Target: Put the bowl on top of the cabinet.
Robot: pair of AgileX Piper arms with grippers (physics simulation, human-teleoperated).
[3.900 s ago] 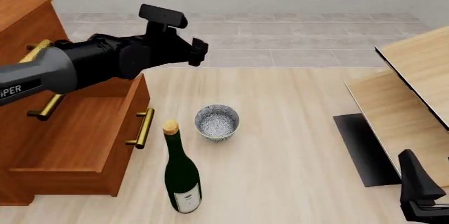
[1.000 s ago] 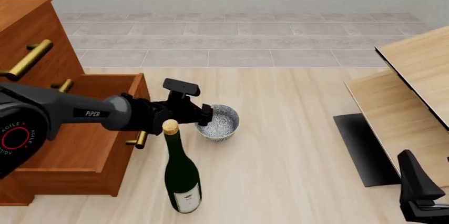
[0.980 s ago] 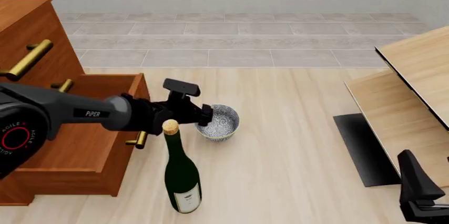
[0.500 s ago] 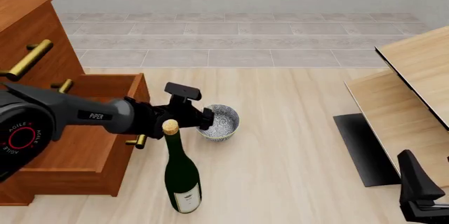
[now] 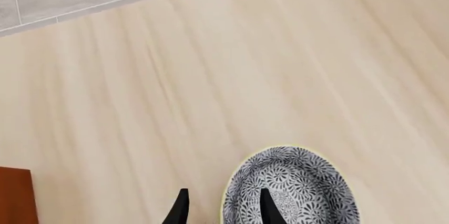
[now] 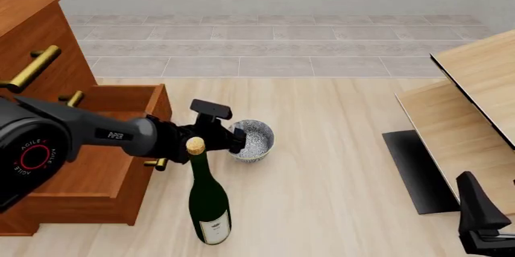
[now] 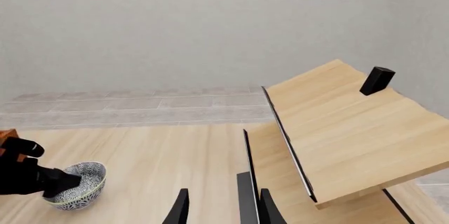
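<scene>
Speckled white-grey, the bowl [image 6: 251, 141] sits mid-frame on the bench [image 6: 322, 196], beside the wine bottle [image 6: 207, 199]. The left gripper [image 5: 221, 211] has its fingers spread astride the near rim. Grasping is in hand; next comes pinching, then lifting to the cabinet [image 6: 32, 28], upper left.

- Front view: we look down and forward over the tabletop [image 6: 322, 166].
- Left wrist: close above the bowl [image 5: 291, 188].
- Right wrist: low, distant; shares that bowl.

Bowl [image 6: 251, 140] right of cabinet [image 6: 48, 148], seemingly apart
</scene>
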